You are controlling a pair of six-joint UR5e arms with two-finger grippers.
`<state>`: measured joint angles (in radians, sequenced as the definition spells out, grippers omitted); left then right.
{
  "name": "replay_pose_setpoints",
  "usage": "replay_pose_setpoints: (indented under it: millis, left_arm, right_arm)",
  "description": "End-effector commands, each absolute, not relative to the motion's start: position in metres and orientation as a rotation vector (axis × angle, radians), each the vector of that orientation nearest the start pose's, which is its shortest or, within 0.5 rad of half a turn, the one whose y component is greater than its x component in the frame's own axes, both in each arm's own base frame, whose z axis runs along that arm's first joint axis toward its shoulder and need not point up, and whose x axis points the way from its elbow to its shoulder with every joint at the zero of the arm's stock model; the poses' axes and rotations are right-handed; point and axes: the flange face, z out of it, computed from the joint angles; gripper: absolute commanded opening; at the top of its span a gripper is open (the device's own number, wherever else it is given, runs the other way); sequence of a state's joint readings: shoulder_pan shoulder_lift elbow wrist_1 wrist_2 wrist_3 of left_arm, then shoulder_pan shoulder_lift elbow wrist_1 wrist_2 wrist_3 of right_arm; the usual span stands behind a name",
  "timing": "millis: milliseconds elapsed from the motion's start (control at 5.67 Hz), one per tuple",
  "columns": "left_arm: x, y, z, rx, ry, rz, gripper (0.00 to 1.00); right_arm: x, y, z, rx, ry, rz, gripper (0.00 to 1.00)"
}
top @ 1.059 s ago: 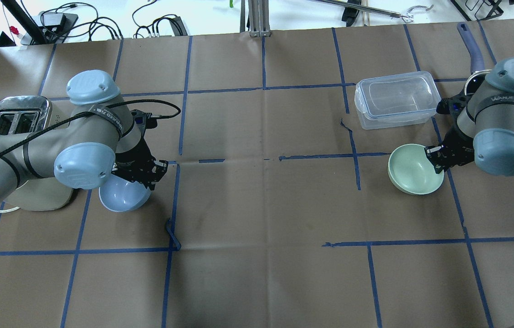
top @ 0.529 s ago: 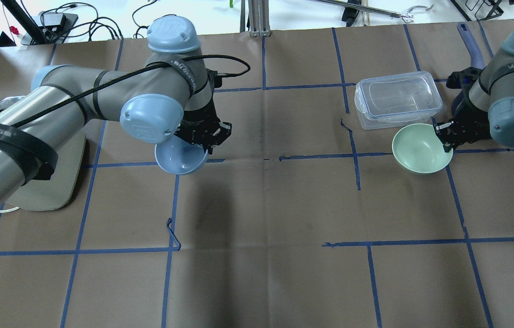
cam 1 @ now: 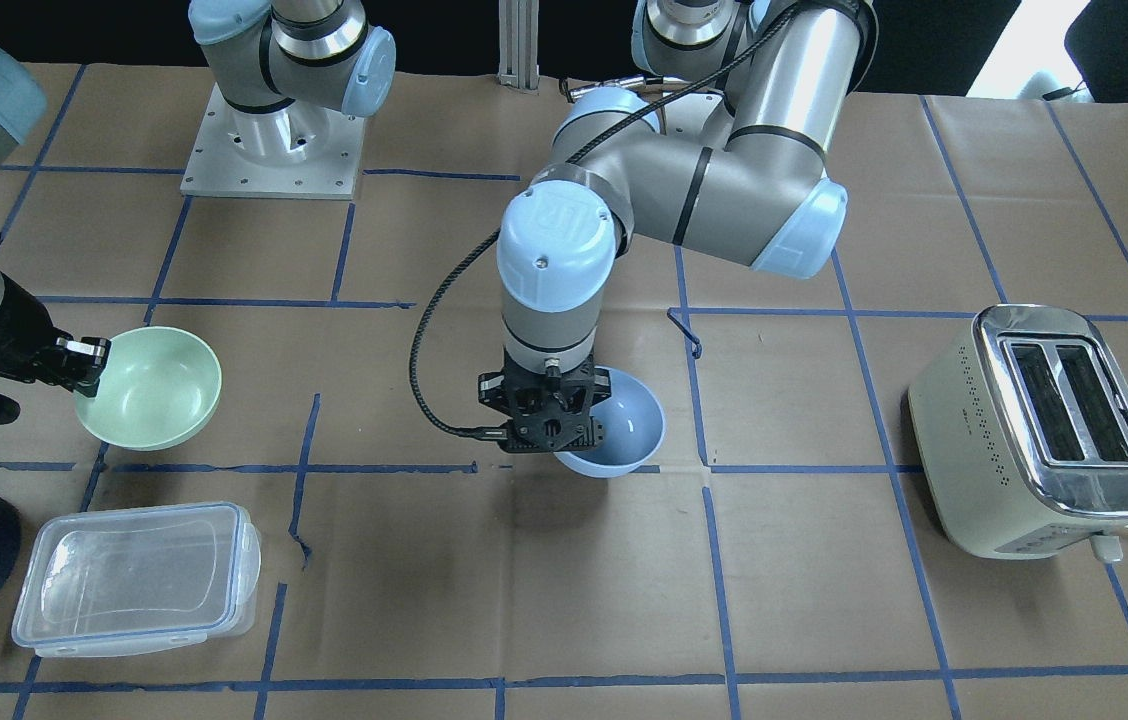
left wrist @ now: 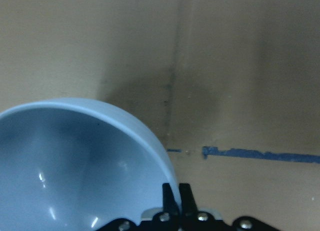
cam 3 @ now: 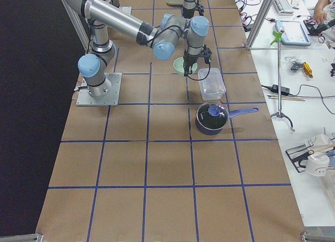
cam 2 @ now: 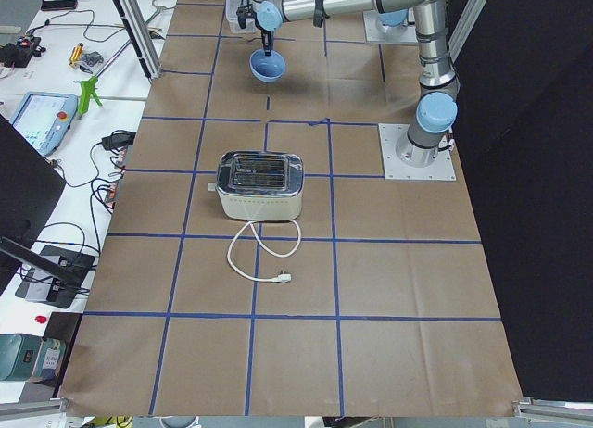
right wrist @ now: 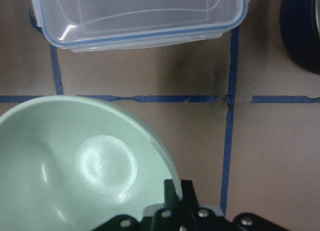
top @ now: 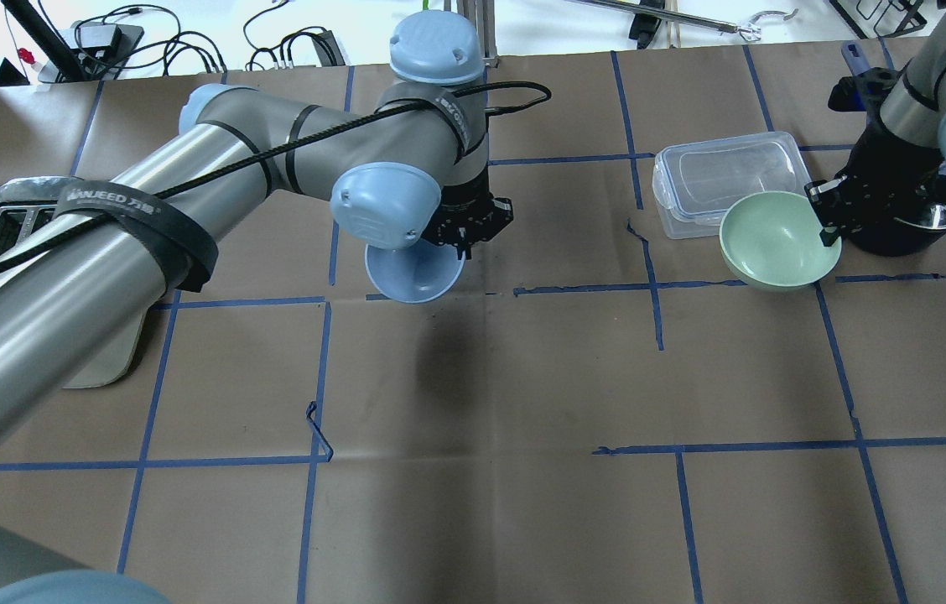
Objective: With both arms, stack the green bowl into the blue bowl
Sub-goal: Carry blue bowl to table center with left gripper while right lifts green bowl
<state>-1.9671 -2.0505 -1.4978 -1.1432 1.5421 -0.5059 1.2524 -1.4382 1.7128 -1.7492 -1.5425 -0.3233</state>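
Note:
My left gripper (top: 466, 237) is shut on the rim of the pale blue bowl (top: 412, 273) and holds it above the middle of the table; both show in the front view, gripper (cam 1: 547, 430) and bowl (cam 1: 627, 432), and the bowl fills the lower left of the left wrist view (left wrist: 75, 166). My right gripper (top: 825, 216) is shut on the rim of the mint-green bowl (top: 775, 240), held in the air next to the clear container. The green bowl also shows in the front view (cam 1: 154, 388) and the right wrist view (right wrist: 80, 166). The two bowls are far apart.
A clear lidded plastic container (top: 729, 178) lies just behind the green bowl. A dark navy pot (cam 3: 212, 119) stands under my right arm. A cream toaster (cam 1: 1044, 430) with a loose cord stands on my left side. Blue tape lines cross the brown paper.
My left arm has lifted the blue bowl and carried it right and away from me toward the table's middle. My right arm has raised the green bowl and moved it slightly farther back.

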Motion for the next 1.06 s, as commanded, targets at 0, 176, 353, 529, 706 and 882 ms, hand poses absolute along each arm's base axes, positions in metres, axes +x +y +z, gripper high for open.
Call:
replay_pose_setpoints:
  millis: [0,176,353,529,706,882]
  left_arm:
    - [-0.397,-0.546,0.262,-0.187,3.174,0.001,0.00]
    - [-0.414,-0.544,0.239,-0.158,3.168,0.013,0.01]
    - [-0.426,-0.536,0.229,-0.127,3.165,0.015,0.06]
    - [-0.427,-0.535,0.222,-0.124,3.160,0.030,0.60]
    - [-0.424,-0.536,0.246,-0.131,3.181,-0.020,0.98]
    - [-0.418,-0.542,0.272,-0.128,3.195,-0.081,0.99]
  right_arm:
    - [-0.011,-0.534,0.414,-0.024,3.051,0.064,0.05]
    - [-0.002,-0.540,0.430,0.032,3.049,0.089,0.05]
    - [-0.003,-0.544,0.429,0.033,3.046,0.110,0.05]
    - [-0.003,-0.544,0.429,0.033,3.045,0.112,0.06]
    - [-0.003,-0.544,0.429,0.031,3.047,0.113,0.06]
    - [-0.003,-0.544,0.428,0.031,3.046,0.115,0.06]
